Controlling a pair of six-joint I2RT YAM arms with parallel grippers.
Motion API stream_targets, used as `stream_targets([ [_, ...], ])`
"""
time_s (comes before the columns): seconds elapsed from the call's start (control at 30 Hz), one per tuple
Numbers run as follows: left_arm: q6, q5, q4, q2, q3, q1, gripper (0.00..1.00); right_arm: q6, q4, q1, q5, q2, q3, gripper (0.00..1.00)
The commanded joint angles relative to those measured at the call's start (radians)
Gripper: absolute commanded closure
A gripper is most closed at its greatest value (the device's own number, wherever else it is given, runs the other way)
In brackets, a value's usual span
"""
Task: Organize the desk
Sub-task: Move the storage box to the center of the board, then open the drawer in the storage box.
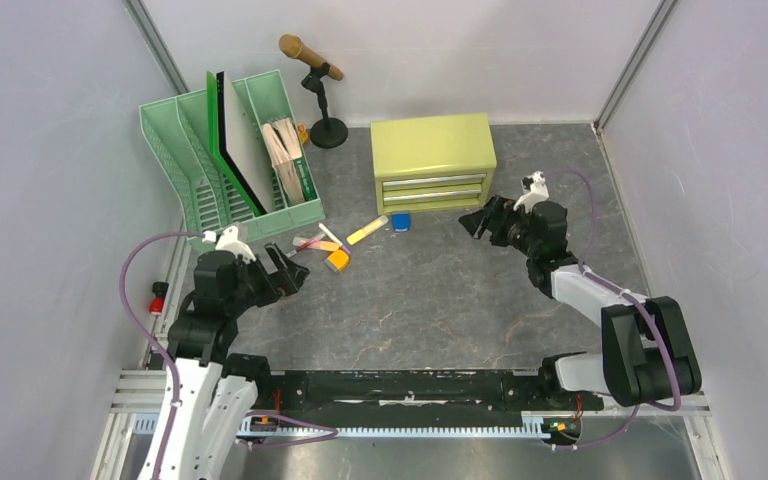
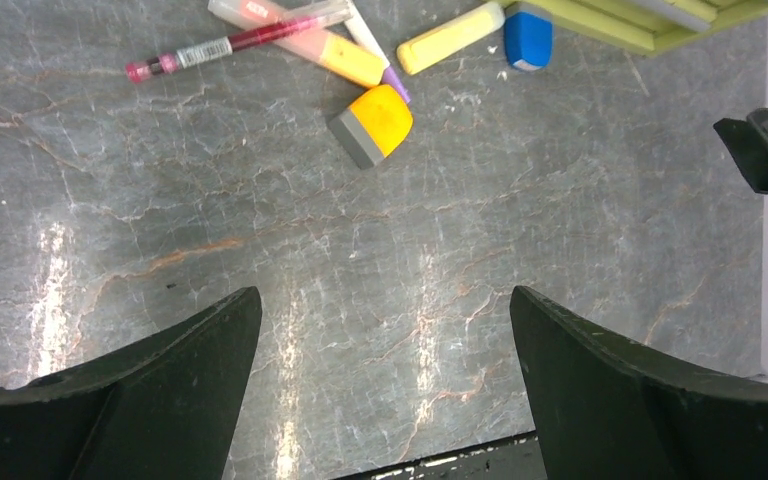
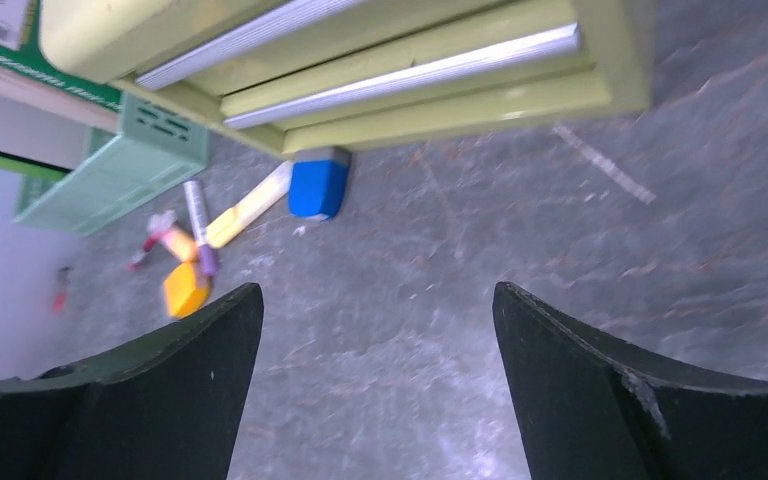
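The desk (image 1: 420, 310) is a dark grey veined tabletop. A loose cluster lies on it in front of the yellow-green cabinet (image 1: 432, 160): an orange eraser (image 1: 338, 261), a yellow highlighter (image 1: 367, 232), a blue eraser (image 1: 401, 222), a pink pen (image 2: 220, 45) and a white marker with a purple tip (image 3: 198, 225). My left gripper (image 1: 298, 268) hovers open just left of the cluster, with only bare desk between its fingers (image 2: 382, 292). My right gripper (image 1: 475, 218) is open and empty to the right of the cabinet's drawers, pointing toward the cluster (image 3: 377, 286).
A green file rack (image 1: 230, 160) holding folders and a notebook stands at the back left. To the right of it a microphone (image 1: 312, 60) sits on a small black stand. Pale walls close in the desk on three sides.
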Motion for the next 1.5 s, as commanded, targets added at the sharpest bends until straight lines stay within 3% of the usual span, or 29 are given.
stream_targets([
  [0.0, 0.014, 0.028, 0.029, 0.076, 0.020, 0.006, 0.00, 0.240, 0.232, 0.002, -0.103, -0.032, -0.078, 0.09],
  [0.33, 0.011, 0.010, 0.006, 0.135, 0.035, 0.006, 0.00, 0.547, 0.639, 0.085, -0.071, 0.139, -0.167, 0.12],
  [0.57, 0.006, -0.041, 0.006, 0.092, 0.036, 0.006, 0.00, 0.655, 0.826, 0.137, -0.045, 0.308, -0.094, 0.20],
  [1.13, 0.016, -0.011, 0.015, 0.134, 0.035, -0.003, 0.00, 0.701, 0.775, 0.143, 0.059, 0.495, 0.085, 0.29],
  [1.3, 0.017, -0.006, 0.015, 0.133, 0.037, -0.003, 0.00, 0.759, 0.829, 0.147, 0.084, 0.578, 0.132, 0.42],
  [1.47, 0.017, -0.005, 0.016, 0.118, 0.036, -0.003, 0.00, 0.810, 0.869, 0.149, 0.095, 0.652, 0.181, 0.48],
])
